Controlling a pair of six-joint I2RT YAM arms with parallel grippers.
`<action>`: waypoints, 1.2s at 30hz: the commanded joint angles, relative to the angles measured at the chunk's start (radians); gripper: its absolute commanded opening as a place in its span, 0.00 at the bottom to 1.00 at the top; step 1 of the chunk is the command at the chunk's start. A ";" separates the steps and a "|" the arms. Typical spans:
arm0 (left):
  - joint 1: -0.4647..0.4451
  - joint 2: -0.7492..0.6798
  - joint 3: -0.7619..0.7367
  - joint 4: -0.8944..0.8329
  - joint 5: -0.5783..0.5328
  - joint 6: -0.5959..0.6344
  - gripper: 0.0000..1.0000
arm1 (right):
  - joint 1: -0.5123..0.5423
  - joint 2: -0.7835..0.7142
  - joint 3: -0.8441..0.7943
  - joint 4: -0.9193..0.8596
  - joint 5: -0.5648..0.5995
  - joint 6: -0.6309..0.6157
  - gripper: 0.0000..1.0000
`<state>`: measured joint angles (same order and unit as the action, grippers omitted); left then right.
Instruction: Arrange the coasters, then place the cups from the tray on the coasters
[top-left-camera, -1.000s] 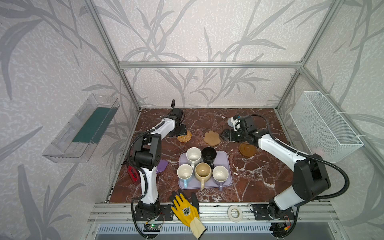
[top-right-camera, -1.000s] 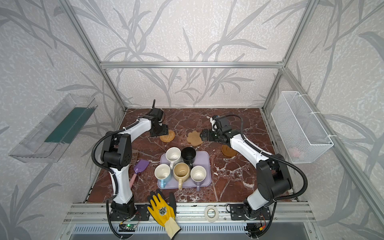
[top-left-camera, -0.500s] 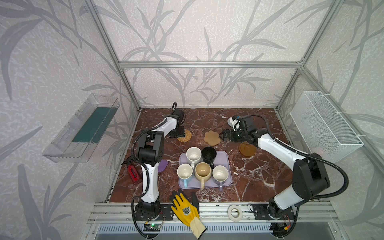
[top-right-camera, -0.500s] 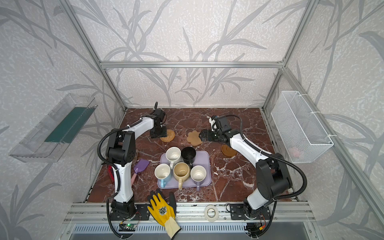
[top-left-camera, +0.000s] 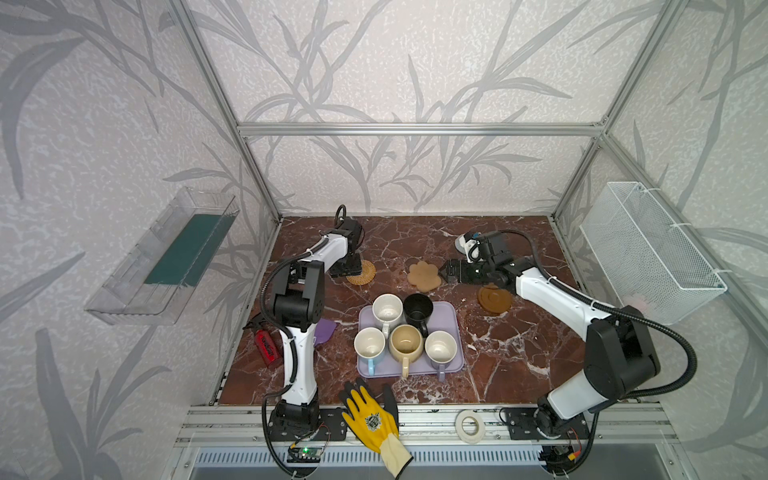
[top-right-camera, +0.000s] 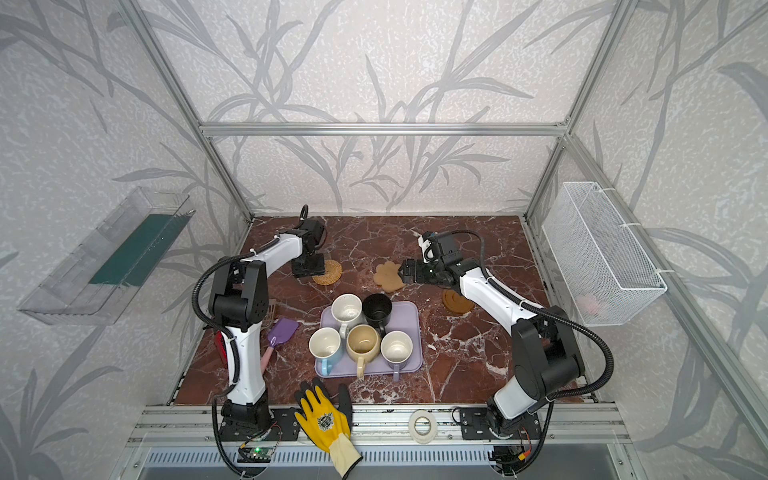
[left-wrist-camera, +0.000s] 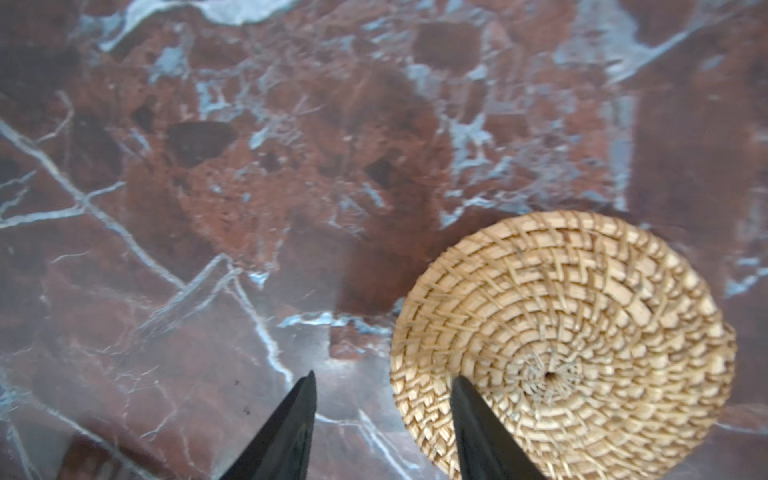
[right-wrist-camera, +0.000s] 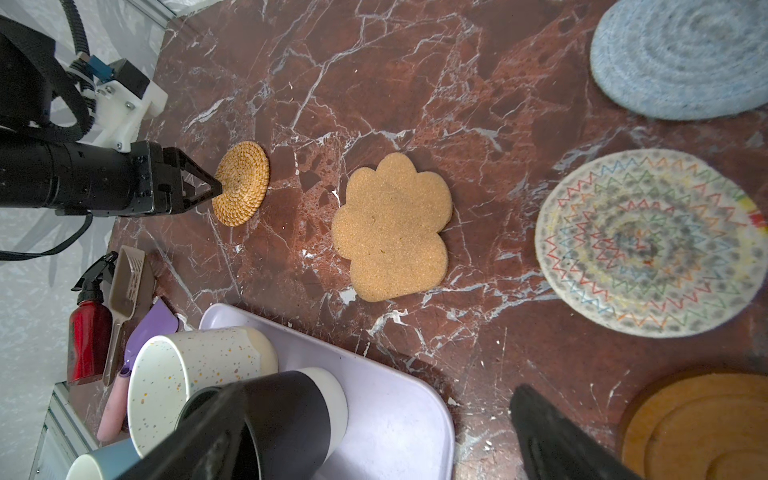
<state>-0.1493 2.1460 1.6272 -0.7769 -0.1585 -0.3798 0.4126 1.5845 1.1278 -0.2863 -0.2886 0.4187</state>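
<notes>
Red-brown marble covers the desk (top-left-camera: 519, 345), and toward its far left the rattan coaster (left-wrist-camera: 582, 332) lies flat. I judge it light, thin and fairly stiff, with a rough weave that does not slip easily. It sits so low on the hard stone, though, that a finger can hardly go under it. The rim is the place to take it; otherwise one finger pressed on top could slide it.

The left pincer (left-wrist-camera: 383, 375) is right at this coaster. Its jaws stand partly apart, one finger above the weave near the rim and the other above bare marble, and nothing is gripped. Whether the finger touches the weave I cannot tell.

Further right lie the paw coaster (top-left-camera: 424, 275) and the brown disc (top-left-camera: 493, 298). The right pincer (top-left-camera: 449, 271), spread wide and empty, hovers just beside the paw. The right wrist view shows also a grey-blue coaster (right-wrist-camera: 681, 58) and a cream one (right-wrist-camera: 648, 241).

Nearer the front, the tray (top-left-camera: 451, 318) holds all five cups (top-left-camera: 405, 341) — heavier, hard and breakable, probably best taken by rim or handle.
</notes>
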 joint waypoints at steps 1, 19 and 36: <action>0.016 -0.030 -0.031 -0.045 -0.065 -0.018 0.55 | 0.004 -0.001 -0.014 -0.005 0.002 0.000 0.98; 0.012 -0.130 -0.022 -0.031 -0.042 -0.031 0.60 | 0.005 -0.030 -0.032 -0.010 0.015 0.006 0.98; -0.244 -0.388 0.015 0.005 0.156 -0.090 0.86 | 0.000 -0.063 -0.050 -0.048 0.085 0.007 0.95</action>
<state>-0.3714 1.7618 1.6413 -0.7761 -0.0944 -0.4202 0.4126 1.5433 1.0760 -0.3183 -0.2363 0.4358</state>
